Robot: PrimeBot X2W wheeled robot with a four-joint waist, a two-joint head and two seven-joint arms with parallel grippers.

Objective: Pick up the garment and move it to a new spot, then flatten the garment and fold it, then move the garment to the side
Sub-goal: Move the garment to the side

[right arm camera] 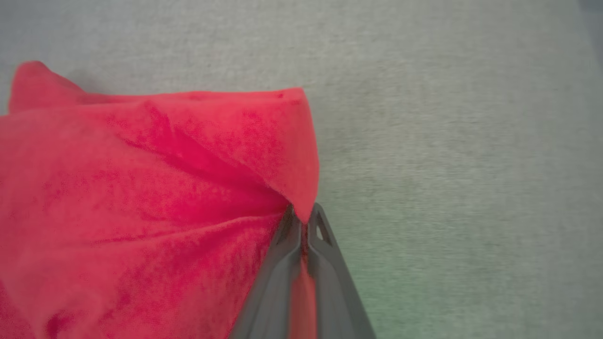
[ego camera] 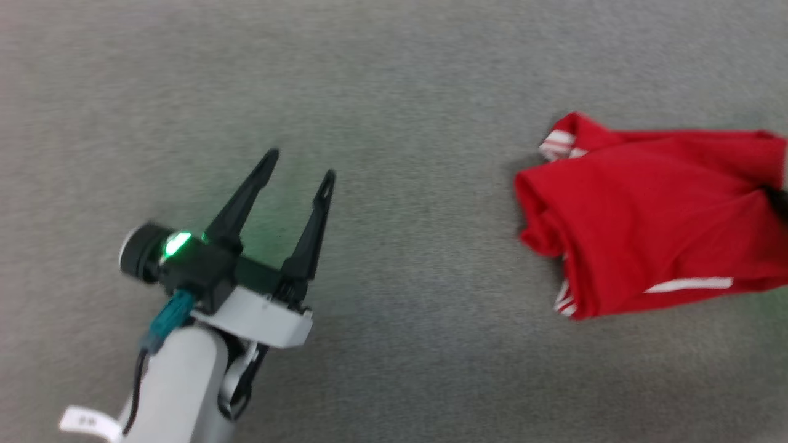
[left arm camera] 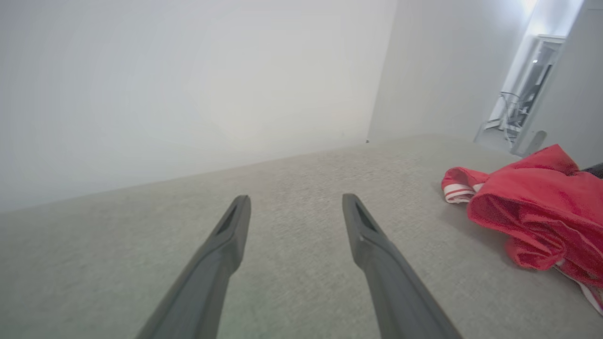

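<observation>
Right claw [right arm camera: 303,221] is clamping onto the garment [right arm camera: 141,188]. Its two dark fingers [right arm camera: 327,263] are pressing together with a thin fold of red cloth pinched between them, at the edge of a raised ridge. Cloth is falling away from the pinch in soft creases and tenting up around the tips.

Left claw [ego camera: 300,165] is hanging released, fingers spread wide with nothing between them. It is sitting well apart from the garment, over the bare grey surface [ego camera: 400,92]; whether that is a bench or a floor cannot be told.

Garment is lying bunched on the grey surface at the right of the head view, its red body rolled over itself. Striped trim [ego camera: 559,144] is showing at the far corner and again along the near edge. No lettering is showing.

Handling, as judgement:
- Cloth is looking light, limp, not slippery and not fragile.
- Lifted from one point, it is likely going to sag and trail, so the weight is carried but the shape is left uncontrolled.
- Pinch is looking shallow, perhaps a layer or two, so slipping out is a risk.
- For flattening, hems or shoulder seams are probably offering better holds, one per claw; these are partly buried in the bunch.
</observation>
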